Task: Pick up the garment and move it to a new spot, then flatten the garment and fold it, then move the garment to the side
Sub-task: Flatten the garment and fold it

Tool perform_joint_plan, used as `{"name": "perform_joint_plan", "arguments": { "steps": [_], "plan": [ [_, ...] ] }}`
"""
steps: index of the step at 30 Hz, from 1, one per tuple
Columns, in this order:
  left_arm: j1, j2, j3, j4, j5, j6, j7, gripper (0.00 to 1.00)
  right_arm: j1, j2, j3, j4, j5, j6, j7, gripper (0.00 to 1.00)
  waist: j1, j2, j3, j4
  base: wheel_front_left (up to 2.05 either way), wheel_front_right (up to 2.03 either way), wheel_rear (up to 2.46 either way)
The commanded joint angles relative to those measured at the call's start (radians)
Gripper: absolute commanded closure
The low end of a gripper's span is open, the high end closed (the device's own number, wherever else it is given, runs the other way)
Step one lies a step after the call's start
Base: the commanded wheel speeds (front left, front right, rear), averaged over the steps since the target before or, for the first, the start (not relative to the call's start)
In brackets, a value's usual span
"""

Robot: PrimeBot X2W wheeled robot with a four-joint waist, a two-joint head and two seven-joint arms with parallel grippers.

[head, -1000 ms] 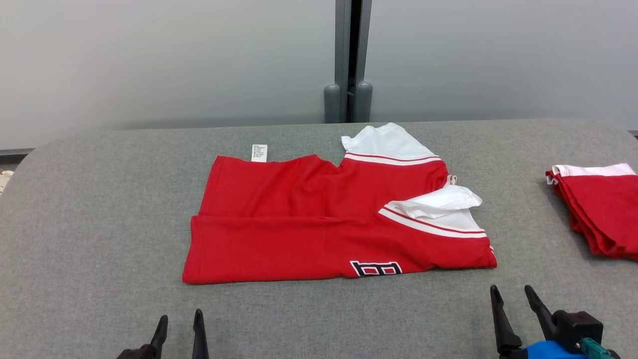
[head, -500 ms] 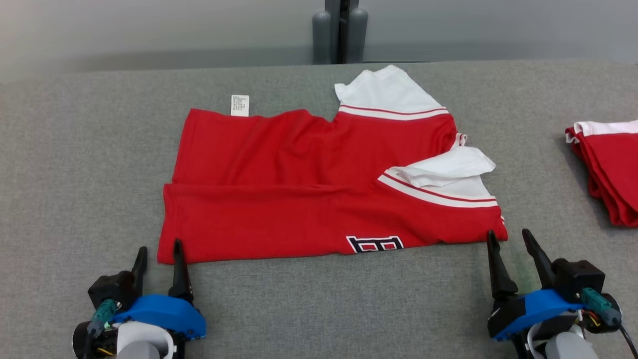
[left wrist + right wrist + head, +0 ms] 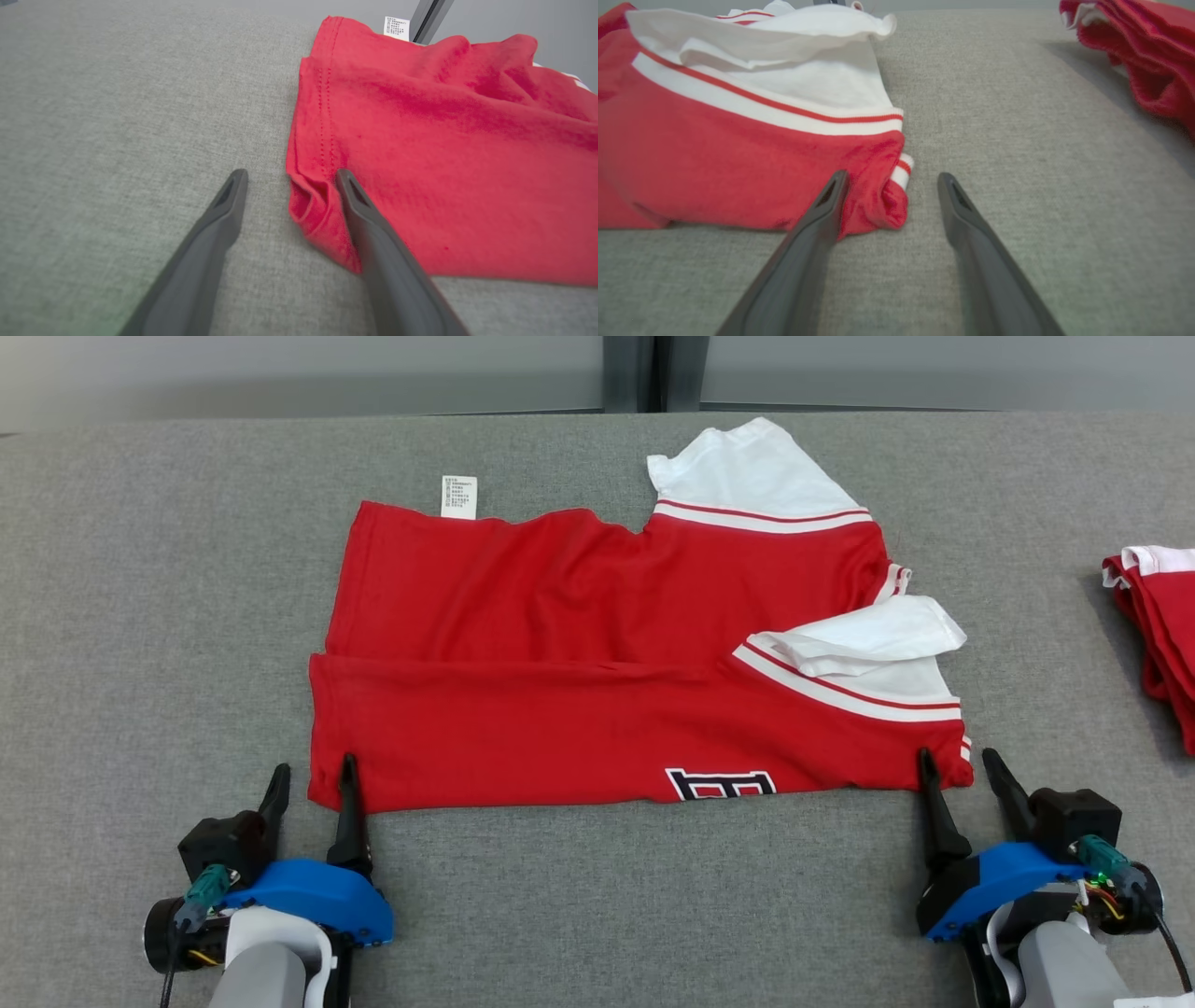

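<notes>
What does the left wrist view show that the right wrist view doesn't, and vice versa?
Left wrist: the left gripper, the stitched hem corner of the shirt, and the label at its far edge. Right wrist: the right gripper, the white sleeve with its red stripe, and a second red garment at the upper right. Both: the red shirt on the grey table, with open jaws astride one of its near corners.

Red garment (image 3: 579, 663); white striped sleeves
</notes>
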Motion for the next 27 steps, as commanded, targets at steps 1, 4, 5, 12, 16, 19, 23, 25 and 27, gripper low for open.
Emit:
{"name": "perform_joint_plan", "arguments": {
  "steps": [1, 4, 5, 12, 16, 19, 23, 25, 27],
  "plan": [
    [0.033, -0.007, -0.017, 0.052, 0.006, -0.008, 0.023, 0.0, -0.011, 0.0, -0.005, 0.051, -0.003, 0.0, 0.008, 0.0, 0.0001, -0.0001, 0.001, 0.006, 0.0, 0.0, 0.0],
    [0.036, -0.01, -0.044, 0.063, -0.013, -0.01, 0.025, 0.0, -0.019, 0.001, -0.004, 0.126, -0.013, 0.0, 0.013, 0.0, 0.0001, -0.0001, 0.002, 0.012, 0.0, 0.0, 0.0],
    [0.036, -0.012, -0.051, 0.066, -0.018, -0.011, 0.025, 0.0, -0.024, 0.001, -0.003, 0.143, -0.016, 0.0, 0.014, 0.13, 0.0001, -0.0001, 0.001, 0.013, 0.0, 0.0, 0.0],
    [0.017, -0.018, -0.118, 0.101, -0.069, -0.018, 0.028, 1.0, -0.055, 0.005, 0.03, 0.119, 0.018, 0.0, 0.011, 1.0, 0.0001, -0.0001, -0.005, 0.017, 0.0, 0.0, 0.0],
    [0.012, -0.009, -0.113, 0.069, -0.088, -0.018, 0.019, 1.0, -0.034, 0.003, 0.037, 0.06, 0.041, 0.0, 0.004, 1.0, 0.0001, -0.0001, -0.034, 0.021, 0.0, 0.0, 0.0],
    [0.022, -0.005, -0.1, 0.038, -0.09, -0.018, 0.015, 1.0, -0.008, -0.002, 0.031, 0.033, 0.057, 0.0, 0.003, 1.0, 0.0001, -0.0001, -0.071, 0.022, 0.0, 0.0, 0.0],
    [0.074, -0.004, -0.085, 0.01, -0.094, -0.014, 0.013, 1.0, 0.049, -0.001, 0.029, 0.027, 0.084, 0.0, 0.003, 1.0, 0.0001, -0.0001, -0.137, 0.023, 0.0, 0.0, 0.0],
    [0.109, -0.003, -0.086, 0.004, -0.096, -0.011, 0.013, 1.0, 0.086, -0.001, 0.028, 0.026, 0.095, 0.0, 0.003, 1.0, 0.0001, -0.0001, -0.175, 0.024, 0.0, 0.0, 0.0],
    [0.151, -0.003, -0.087, 0.004, -0.102, -0.005, 0.012, 1.0, 0.131, -0.001, 0.029, 0.025, 0.107, 0.0, 0.003, 1.0, 0.0001, -0.0001, -0.214, 0.025, 0.0, 0.0, 0.0]
  ]
}}
